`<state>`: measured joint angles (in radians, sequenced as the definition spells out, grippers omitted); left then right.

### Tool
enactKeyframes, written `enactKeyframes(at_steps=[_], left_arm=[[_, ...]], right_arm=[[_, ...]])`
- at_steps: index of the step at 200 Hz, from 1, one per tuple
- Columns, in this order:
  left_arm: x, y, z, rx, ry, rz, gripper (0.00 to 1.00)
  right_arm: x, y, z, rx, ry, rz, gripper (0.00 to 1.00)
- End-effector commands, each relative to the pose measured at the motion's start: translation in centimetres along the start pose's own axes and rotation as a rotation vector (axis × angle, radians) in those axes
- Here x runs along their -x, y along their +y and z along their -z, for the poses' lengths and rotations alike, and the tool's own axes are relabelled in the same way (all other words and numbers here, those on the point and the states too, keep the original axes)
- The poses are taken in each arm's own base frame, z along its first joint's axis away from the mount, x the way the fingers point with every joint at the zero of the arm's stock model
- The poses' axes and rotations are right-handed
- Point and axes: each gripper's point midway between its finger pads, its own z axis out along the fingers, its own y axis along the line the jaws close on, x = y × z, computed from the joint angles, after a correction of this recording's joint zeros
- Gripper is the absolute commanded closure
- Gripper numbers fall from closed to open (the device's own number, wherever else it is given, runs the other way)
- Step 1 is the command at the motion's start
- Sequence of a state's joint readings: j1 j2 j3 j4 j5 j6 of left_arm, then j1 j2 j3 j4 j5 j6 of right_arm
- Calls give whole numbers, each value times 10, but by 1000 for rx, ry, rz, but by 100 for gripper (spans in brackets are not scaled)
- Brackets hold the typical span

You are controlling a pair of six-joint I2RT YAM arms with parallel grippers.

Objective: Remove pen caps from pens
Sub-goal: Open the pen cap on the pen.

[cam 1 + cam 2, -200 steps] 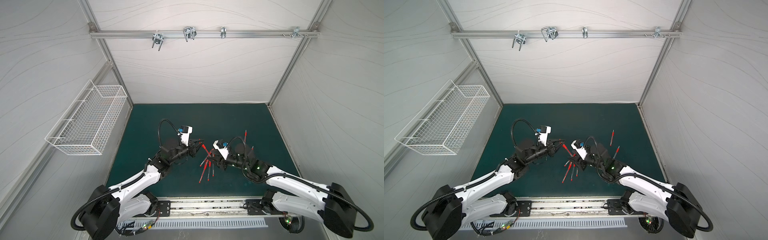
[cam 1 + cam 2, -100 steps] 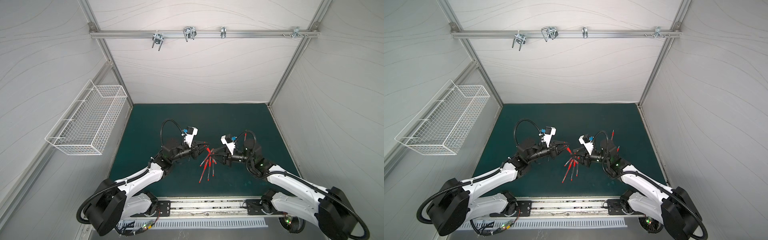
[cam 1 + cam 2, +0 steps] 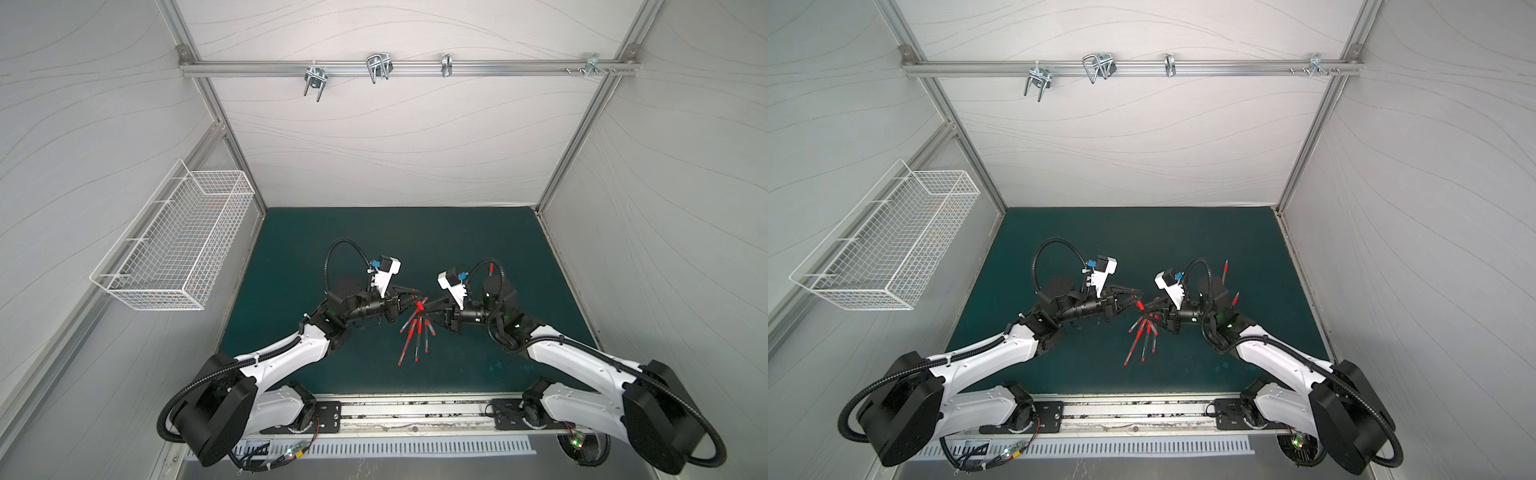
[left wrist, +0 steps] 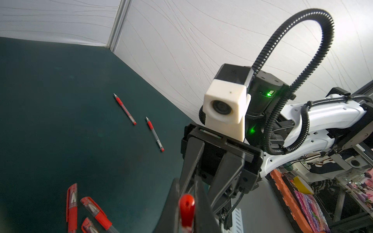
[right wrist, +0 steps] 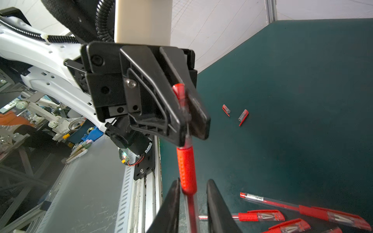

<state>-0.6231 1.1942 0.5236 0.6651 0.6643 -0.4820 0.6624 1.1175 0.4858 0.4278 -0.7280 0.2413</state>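
Pen (image 5: pixel 186 167): clamped by left jaws; its shaft passes between right jaws, slightly apart. Loose pens (image 5: pixel 260 216) on surface (image 5: pixel 302 90) beneath both.

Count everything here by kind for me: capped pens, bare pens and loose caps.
Capped pens: 5, four piled plus the held pen in the left pincer
Bare pens: 2
Loose caps: 2
Total: 9
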Motion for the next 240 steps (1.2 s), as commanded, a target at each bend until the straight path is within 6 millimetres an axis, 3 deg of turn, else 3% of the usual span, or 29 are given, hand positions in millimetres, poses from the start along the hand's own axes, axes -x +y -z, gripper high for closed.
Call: enactKeyframes(at_steps=[1, 62, 96, 130, 167, 182, 217, 240], left_arm=[[25, -19, -3, -65, -56, -70, 100], [26, -19, -3, -61, -59, -70, 100], [26, -18, -3, -55, -60, -68, 100], [25, -17, -3, -49, -55, -62, 86], [25, -18, -5, -58, -49, -59, 82], [25, -17, -5, -58, -48, -57, 84], [25, -19, -5, -63, -48, -59, 100], [27, -12, -3, -25, -68, -45, 100]], right_arm=[[15, 9, 0, 51, -30, 48, 78], [12, 10, -2, 72, -17, 46, 85], [11, 11, -2, 82, -14, 46, 100], [11, 9, -3, 58, -15, 52, 100], [10, 5, -4, 41, -12, 46, 100], [10, 4, -4, 38, -12, 45, 100], [9, 4, -4, 38, -11, 44, 100], [10, 2, -3, 12, -17, 48, 100]])
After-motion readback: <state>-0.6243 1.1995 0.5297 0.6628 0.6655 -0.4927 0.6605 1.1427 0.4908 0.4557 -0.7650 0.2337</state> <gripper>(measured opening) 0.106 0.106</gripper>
